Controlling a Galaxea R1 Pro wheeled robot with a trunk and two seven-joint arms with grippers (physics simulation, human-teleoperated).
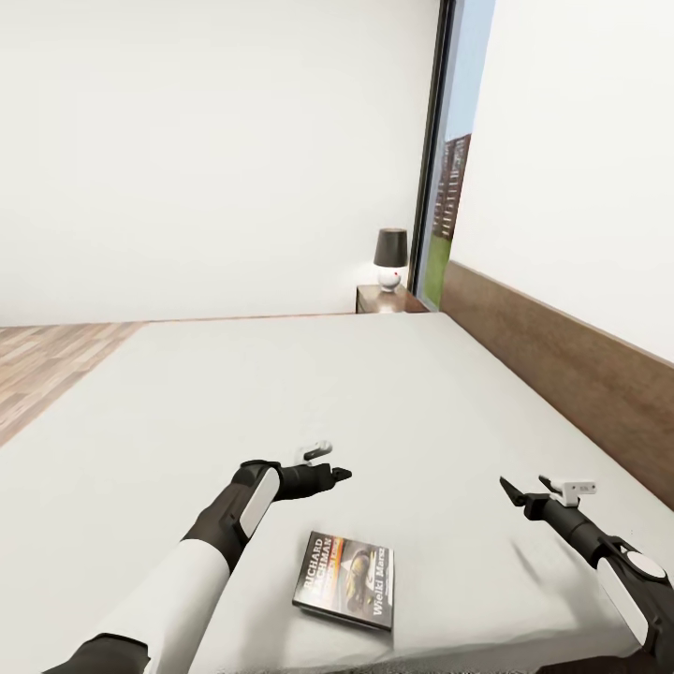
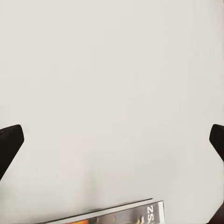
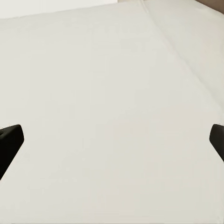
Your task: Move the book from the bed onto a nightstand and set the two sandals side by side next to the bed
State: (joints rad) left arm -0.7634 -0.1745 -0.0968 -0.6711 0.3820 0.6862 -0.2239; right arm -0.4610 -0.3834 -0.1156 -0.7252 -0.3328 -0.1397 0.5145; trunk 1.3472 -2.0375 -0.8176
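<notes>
The left pincer (image 1: 329,473) hovers released over the wide off-white bed (image 1: 187,412), just beyond the thin dark paperback book (image 1: 345,579) lying flat near the mattress's near edge. The right pincer (image 1: 522,496) hangs spread open, well apart, towards the brown wooden headboard (image 1: 562,365).

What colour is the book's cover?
Dark, with white lettering and a pale yellowish central picture; the book shows best in the head view.

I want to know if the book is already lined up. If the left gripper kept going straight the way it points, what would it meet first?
Probably the bare mattress of the bed, not the book. The left gripper is open and aims past the book, whose edge just enters its wrist view. Depth is uncertain.
</notes>
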